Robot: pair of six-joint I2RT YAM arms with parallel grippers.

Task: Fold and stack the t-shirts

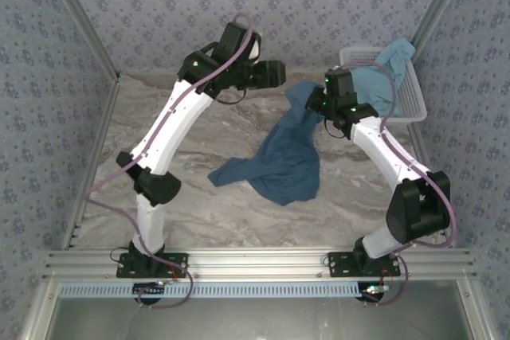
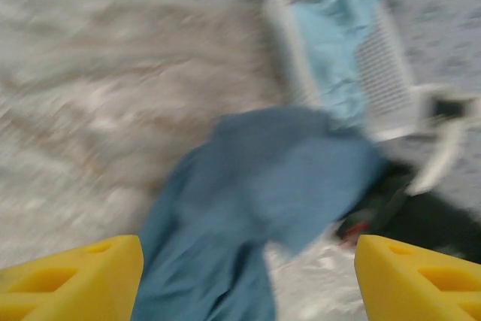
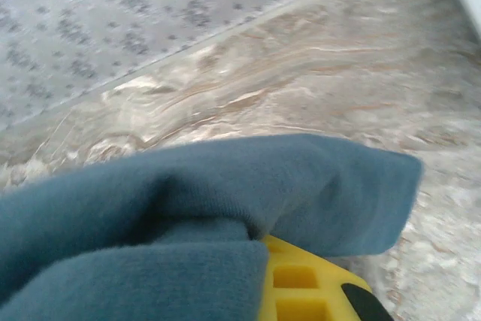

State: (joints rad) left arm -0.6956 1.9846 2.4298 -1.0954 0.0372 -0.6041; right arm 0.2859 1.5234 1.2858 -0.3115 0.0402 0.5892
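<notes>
Right wrist view: teal t-shirt pinched in right gripper.

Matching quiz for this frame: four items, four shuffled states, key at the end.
1. dark t-shirt
2. light t-shirt
3. left pincer
4. right pincer

A. open, holding nothing
B. draped over the white basket
C. shut on cloth
D. one end lifted, rest lying on the table

Pairs: 1-D, 2-B, 3-A, 4-C
</notes>
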